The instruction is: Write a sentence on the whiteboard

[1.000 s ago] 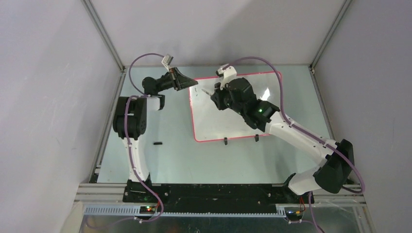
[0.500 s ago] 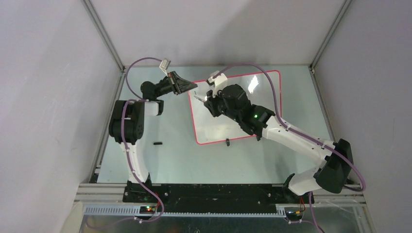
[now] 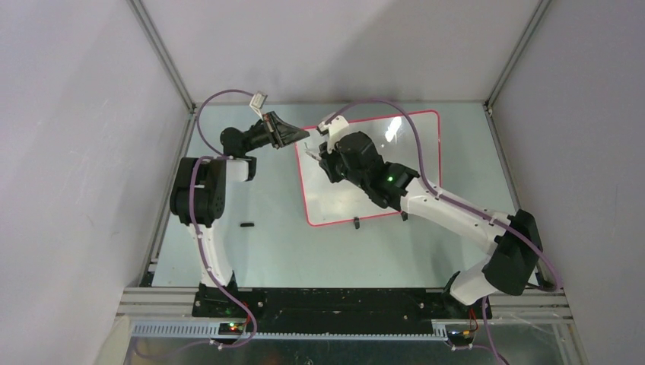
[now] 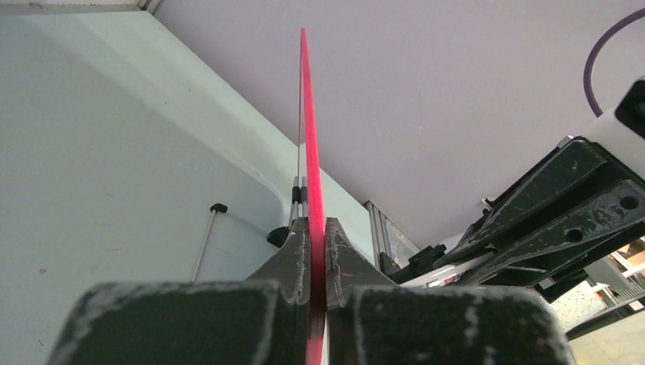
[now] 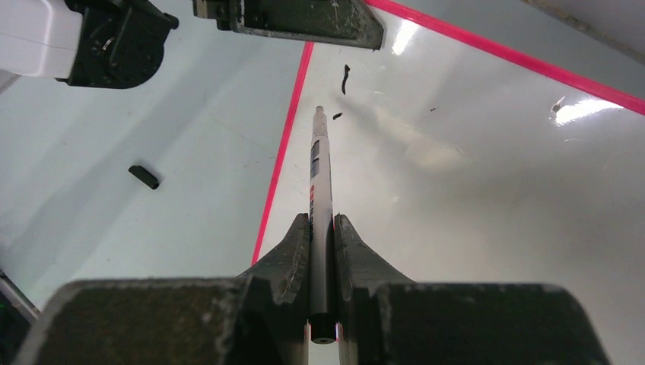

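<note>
From above, the whiteboard [image 3: 346, 199] is seen on the table; its red rim is pinched in the left gripper [image 4: 318, 232]; a marker [image 5: 320, 175] is clamped by the right gripper [image 5: 322, 228]; its wrist view shows a short black stroke [image 5: 345, 78] beyond the tip; a black cap [image 3: 246, 224] lies leftward.

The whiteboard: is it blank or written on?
Barely written on: the whiteboard bears one short black stroke and a dot beyond the marker tip; the visible rest looks unwritten.

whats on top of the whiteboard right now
One short black stroke and a dot on the whiteboard, just past the marker tip. From above, the right arm covers part of the board.
</note>
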